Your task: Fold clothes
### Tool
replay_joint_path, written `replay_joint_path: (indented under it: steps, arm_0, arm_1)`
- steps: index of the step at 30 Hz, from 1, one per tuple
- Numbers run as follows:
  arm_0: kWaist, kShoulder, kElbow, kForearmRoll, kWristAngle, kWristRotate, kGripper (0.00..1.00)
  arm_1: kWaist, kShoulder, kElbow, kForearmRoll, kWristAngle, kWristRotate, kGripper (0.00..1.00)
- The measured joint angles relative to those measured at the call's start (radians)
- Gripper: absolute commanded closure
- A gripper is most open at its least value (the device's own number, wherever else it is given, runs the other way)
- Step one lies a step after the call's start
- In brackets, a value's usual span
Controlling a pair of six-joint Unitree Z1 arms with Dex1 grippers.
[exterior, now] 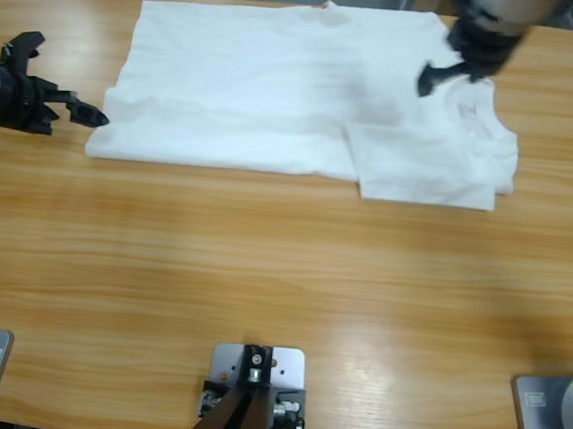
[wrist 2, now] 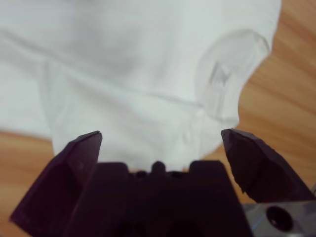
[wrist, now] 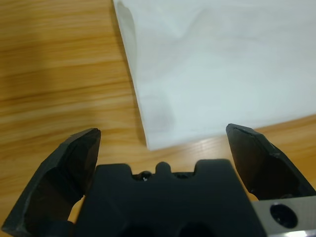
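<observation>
Lying flat on the wooden table (exterior: 261, 273), the white T-shirt (exterior: 278, 83) has one sleeve folded in. The left gripper (exterior: 86, 114), jaws apart, sits just beside the shirt's hem corner. The right gripper (exterior: 441, 77), jaws apart, hangs over the collar (wrist 2: 224, 74) end.

One white T-shirt (exterior: 277, 93), one wooden table (exterior: 281, 274), two arms, two claws
</observation>
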Motion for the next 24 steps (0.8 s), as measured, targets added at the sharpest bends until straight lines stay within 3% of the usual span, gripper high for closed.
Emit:
replay_joint_path:
  steps: [3, 13, 24]
  arm_0:
    - [0.002, -0.076, 0.019, 0.008, -0.020, 0.000, 0.055]
    - [0.003, -0.284, 0.043, 0.090, -0.258, -0.067, 0.055]
    - [0.105, -0.280, 0.112, 0.074, -0.304, -0.202, 0.050]
  arm_1:
    - [-0.013, -0.130, 0.117, -0.001, 0.067, 0.000, 0.017]
    - [-0.152, -0.467, 0.370, 0.023, 0.228, -0.059, 0.009]
    - [-0.156, -0.592, 0.442, 0.023, 0.270, -0.059, 0.009]
